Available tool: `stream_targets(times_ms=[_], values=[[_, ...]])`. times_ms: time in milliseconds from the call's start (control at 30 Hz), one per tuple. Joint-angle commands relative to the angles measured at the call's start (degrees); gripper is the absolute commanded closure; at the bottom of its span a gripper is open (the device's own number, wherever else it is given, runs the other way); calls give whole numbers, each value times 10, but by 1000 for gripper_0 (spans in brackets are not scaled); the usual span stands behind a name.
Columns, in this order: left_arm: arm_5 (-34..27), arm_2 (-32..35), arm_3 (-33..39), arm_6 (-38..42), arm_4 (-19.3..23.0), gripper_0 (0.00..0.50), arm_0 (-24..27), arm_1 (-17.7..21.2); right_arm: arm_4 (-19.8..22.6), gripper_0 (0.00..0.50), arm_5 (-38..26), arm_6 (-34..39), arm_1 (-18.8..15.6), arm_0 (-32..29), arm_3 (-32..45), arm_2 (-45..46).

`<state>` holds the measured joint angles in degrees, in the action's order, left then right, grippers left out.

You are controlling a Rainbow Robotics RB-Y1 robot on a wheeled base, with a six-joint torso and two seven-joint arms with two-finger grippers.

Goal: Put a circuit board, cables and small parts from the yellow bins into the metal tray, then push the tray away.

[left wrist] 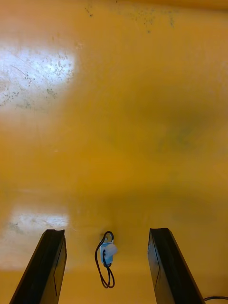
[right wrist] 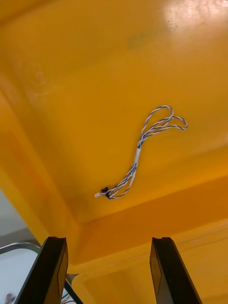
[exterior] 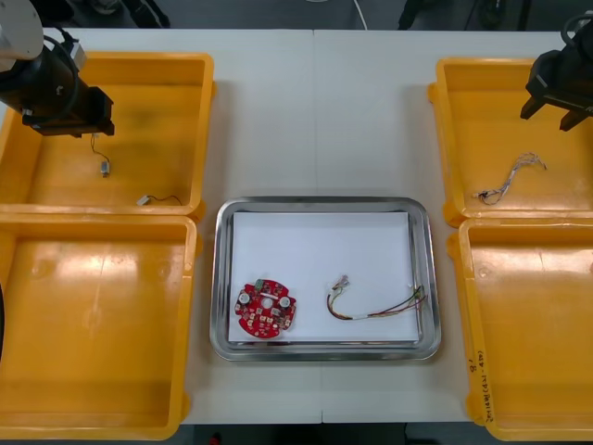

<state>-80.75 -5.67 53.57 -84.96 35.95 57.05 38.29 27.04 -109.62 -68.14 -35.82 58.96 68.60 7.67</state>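
Observation:
My left gripper [exterior: 91, 128] hangs open over the far left yellow bin [exterior: 176, 69]. In the left wrist view a small metal part on a thin black cable [left wrist: 107, 256] lies on the bin floor between the open fingers [left wrist: 50, 266]. My right gripper [exterior: 548, 115] is open above the far right yellow bin [exterior: 463, 102]. The twisted blue and white cable [right wrist: 141, 151] lies ahead of its fingers [right wrist: 164, 270], apart from them. The metal tray [exterior: 222, 278], white inside, holds a round red circuit board [exterior: 266, 310] and a red and yellow cable [exterior: 372, 302].
Two small metal parts on black cables [exterior: 105, 168] [exterior: 156, 198] lie in the far left bin. The blue and white cable [exterior: 509, 178] sits near the far right bin's front wall. The two near bins [exterior: 93, 324] [exterior: 537, 324] flank the tray. A tray corner [right wrist: 19, 248] shows beside my right fingers.

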Motion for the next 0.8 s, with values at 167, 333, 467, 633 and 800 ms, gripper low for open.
stream_targets(times_ms=[167, 333, 467, 633, 800], values=[[-81, 11, 62, 2, -2, 0, 37, 24, -59, 0, 62, 26, 12, 54, -86, 31], [-117, 13, 81, 9, -4, 0, 36, 26, -68, 0, 105, 35, 22, 54, -121, 49], [-123, 16, 97, 16, -3, 0, 26, 26, -76, 0, 137, 40, 26, 55, -146, 49], [-123, 36, 145, 22, -7, 0, -14, 26, -82, 0, 158, 49, 31, 54, -175, 53], [-123, 37, 174, 27, -11, 0, -40, 26, -87, 0, 177, 57, 37, 54, -214, 68]])
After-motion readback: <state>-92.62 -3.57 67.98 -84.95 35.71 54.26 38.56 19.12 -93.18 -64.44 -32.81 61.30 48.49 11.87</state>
